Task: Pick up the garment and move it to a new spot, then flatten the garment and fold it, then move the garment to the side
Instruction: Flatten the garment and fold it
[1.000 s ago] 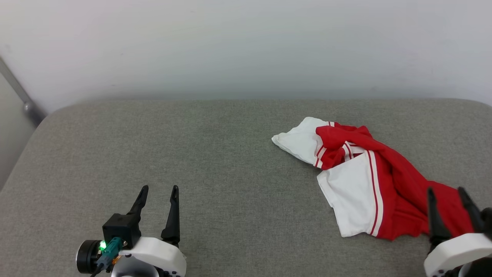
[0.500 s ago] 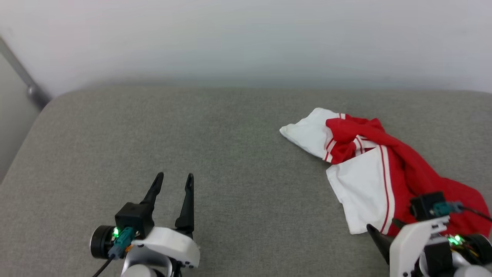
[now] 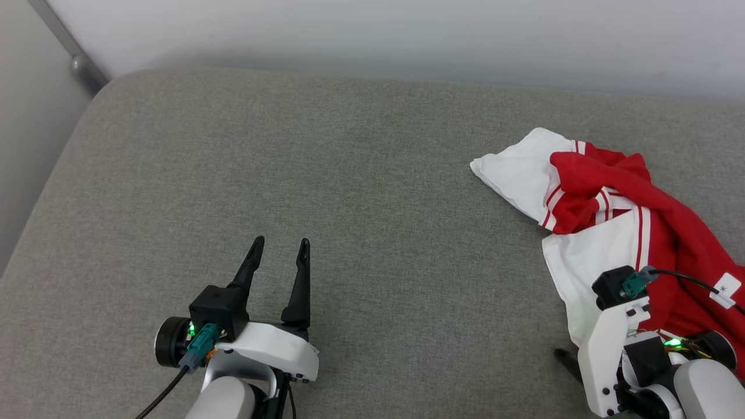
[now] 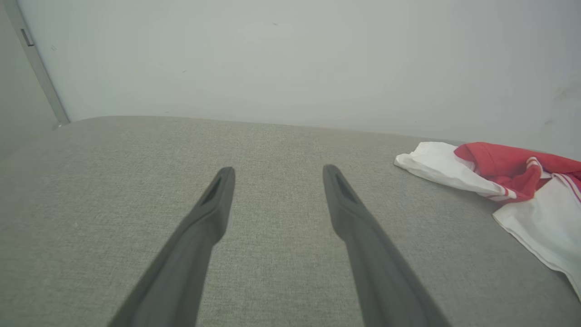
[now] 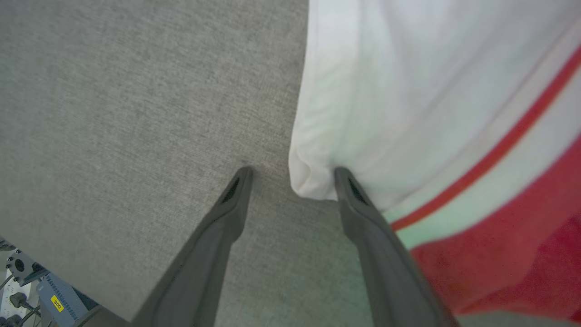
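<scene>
Head view: garment (image 3: 617, 244) on grey cushion (image 3: 372, 174), pale wall (image 3: 407, 35) behind.

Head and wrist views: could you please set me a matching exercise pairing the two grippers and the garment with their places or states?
Things:
1. left gripper
2. right gripper
3. garment

Places or states:
A. crumpled, on the robot's right
B. open over bare grey cushion
C. open, straddling a white cloth corner

Pairs: 1-B, 2-C, 3-A
</scene>
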Tool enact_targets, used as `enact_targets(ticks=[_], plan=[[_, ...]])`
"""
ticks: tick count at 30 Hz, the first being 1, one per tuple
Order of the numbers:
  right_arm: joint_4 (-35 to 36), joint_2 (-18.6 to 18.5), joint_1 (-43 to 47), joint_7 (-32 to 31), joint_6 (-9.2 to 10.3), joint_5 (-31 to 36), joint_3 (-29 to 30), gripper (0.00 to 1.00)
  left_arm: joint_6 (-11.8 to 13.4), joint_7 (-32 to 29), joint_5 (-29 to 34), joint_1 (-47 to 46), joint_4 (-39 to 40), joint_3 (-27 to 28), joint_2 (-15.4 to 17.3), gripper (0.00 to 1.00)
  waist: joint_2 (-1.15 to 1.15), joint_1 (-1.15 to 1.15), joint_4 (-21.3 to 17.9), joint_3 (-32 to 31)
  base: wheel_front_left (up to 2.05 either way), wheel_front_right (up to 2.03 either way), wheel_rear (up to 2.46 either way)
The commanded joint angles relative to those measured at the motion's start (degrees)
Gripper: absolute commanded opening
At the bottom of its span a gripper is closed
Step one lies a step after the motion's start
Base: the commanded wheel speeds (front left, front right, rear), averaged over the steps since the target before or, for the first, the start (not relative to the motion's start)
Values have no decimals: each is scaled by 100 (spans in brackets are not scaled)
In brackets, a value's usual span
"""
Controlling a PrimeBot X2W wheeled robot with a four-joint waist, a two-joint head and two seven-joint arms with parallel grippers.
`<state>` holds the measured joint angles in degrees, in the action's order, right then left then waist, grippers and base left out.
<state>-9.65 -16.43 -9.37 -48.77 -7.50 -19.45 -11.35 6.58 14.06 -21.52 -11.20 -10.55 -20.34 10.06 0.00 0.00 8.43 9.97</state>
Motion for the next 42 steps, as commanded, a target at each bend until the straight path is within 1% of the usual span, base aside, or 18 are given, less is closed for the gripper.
enact_targets(ticks=[1, 4, 8, 13, 17, 19, 21, 23, 26, 27, 28, 29, 30, 31, 34, 36, 37, 42], plan=[[-222, 47, 114, 13, 2, -41, -111, 0, -3, 40, -26, -65, -40, 23, -11, 100, 0, 0, -23, -5, 0, 0, 0], [-1, 18, 5, 352, 2, 38, -62, 0, 1, 67, -31, 37, -108, 52, 13, 100, 0, 0, -122, -99, 0, 0, 0], [395, 55, 33, 726, 2, 145, 232, 0, 17, 73, -16, 123, -138, 70, 50, 100, 0, 0, -282, -262, 0, 0, 0], [1128, 302, 562, 1005, 2, 371, 1182, 0, 54, 78, -38, 266, -131, 113, 126, 100, 0, 0, -496, -510, 0, 0, 0], [1681, 750, 1273, 928, 2, 533, 2136, 0, 109, 53, -78, 417, -75, 157, 187, 100, 0, 0, -680, -656, 0, 0, 0], [1815, 971, 1625, 849, 2, 594, 2567, 0, 142, 34, -81, 497, -31, 176, 227, 100, 0, 0, -761, -701, 0, 0, 0], [1772, 1132, 1926, 809, 2, 570, 2913, 0, 163, 0, -102, 558, 8, 188, 259, 100, 0, 0, -826, -731, 0, 0, 0], [1518, 1223, 2203, 815, 2, 579, 3163, 0, 187, -30, -113, 611, 54, 191, 289, 100, 0, 0, -858, -749, 0, 0, 0], [1001, 1291, 2305, 1083, 2, 518, 3284, 0, 198, -78, -135, 664, 92, 188, 319, 100, 0, 0, -890, -783, 0, 0, 0], [810, 1309, 2295, 1213, 2, 471, 3288, 4, 206, -96, -129, 686, 103, 191, 334, 100, 0, 0, -898, -788, 0, 0, 0], [646, 1321, 2252, 1394, 2, 460, 3251, 45, 219, -104, -134, 700, 118, 193, 341, 100, 0, 0, -904, -795, 0, 0, 0], [535, 1323, 2189, 1626, 2, 495, 3214, 100, 229, -113, -144, 709, 129, 192, 337, 100, 0, 0, -905, -804, 0, 0, 0], [535, 1323, 2189, 1626, 2, 495, 3214, 100, 229, -113, -144, 709, 129, 192, 337, 100, 0, 0, -905, -804, 0, 0, 0], [369, 1326, 2089, 2112, 2, 422, 3161, 100, 243, -142, -163, 740, 144, 181, 345, 100, 0, 0, -896, -847, 0, 0, 0], [382, 1337, 1999, 2892, 2, 379, 3046, 100, 266, -174, -174, 806, 163, 179, 369, 100, 0, 0, -903, -936, 0, 0, 0], [536, 1341, 1976, 3390, 2, 334, 2950, 100, 293, -203, -185, 865, 182, 186, 392, 100, 0, 0, -913, -1000, 0, 0, 0], [536, 1341, 1976, 3390, 2, 334, 2950, 100, 293, -203, -185, 865, 182, 186, 392, 100, 0, 0, -913, -1000, 0, 0, 0], [907, 1171, 1909, 4275, 2, 568, 2638, 100, 325, -236, -228, 970, 211, 207, 444, 100, 0, 0, -936, -1118, 0, 0, 0]])
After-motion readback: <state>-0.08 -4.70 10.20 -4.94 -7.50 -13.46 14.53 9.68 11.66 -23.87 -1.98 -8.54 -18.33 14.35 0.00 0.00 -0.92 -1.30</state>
